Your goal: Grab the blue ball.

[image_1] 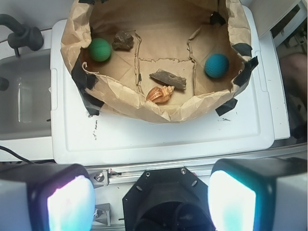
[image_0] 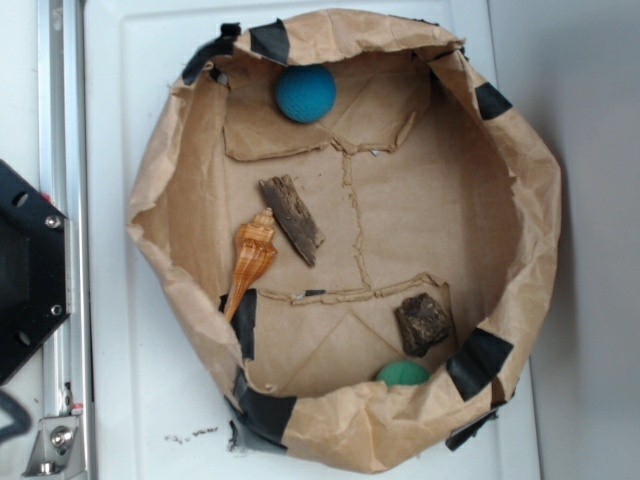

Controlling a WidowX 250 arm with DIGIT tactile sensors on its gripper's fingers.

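Spread wide apart and empty, the claw [image_1: 151, 202] hangs well short of the paper bag [image_1: 125, 103]. Far ahead to its right sits the blue ball [image_1: 216, 65]; likely light, grippy; pinch across its middle.

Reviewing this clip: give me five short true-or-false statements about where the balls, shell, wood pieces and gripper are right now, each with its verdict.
1. The blue ball lies inside the paper basin. True.
2. The gripper is shut on the blue ball. False: its fingers stand apart and empty in the wrist view, well outside the basin.
3. The green ball touches the blue ball. False: they lie at opposite ends of the basin.
4. The shell lies next to the flat wood strip. True.
5. The dark wood chunk sits beside the blue ball. False: it sits near the green ball.
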